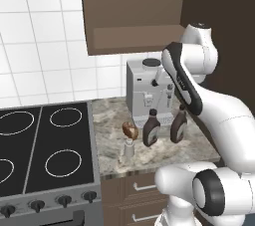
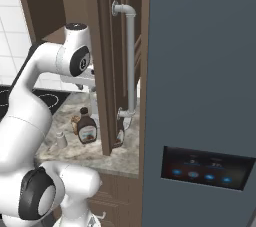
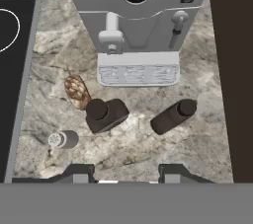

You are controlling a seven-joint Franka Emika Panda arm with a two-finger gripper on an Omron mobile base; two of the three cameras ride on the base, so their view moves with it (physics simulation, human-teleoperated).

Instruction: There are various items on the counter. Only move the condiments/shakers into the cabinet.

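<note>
Pincer (image 3: pixel 126 174) open, empty, hanging above the counter (image 3: pixel 197 70) and looking straight down. Both finger tips (image 3: pixel 79 173) stand apart from every item. Left brown bottle (image 3: pixel 105 114) sits just beyond the tips, left of centre; right brown bottle (image 3: pixel 174 116) sits near it on the right side. Pale shaker (image 3: pixel 63 139) stands further left, close to the stovetop (image 3: pixel 12 70) edge. Brown food lump (image 3: pixel 77 91) touches or nearly touches the left bottle. Coffee machine (image 3: pixel 137 25) stands behind them. Bottle labels show, text unreadable. Cabinet (image 1: pixel 134 8) hangs above the counter.
</note>
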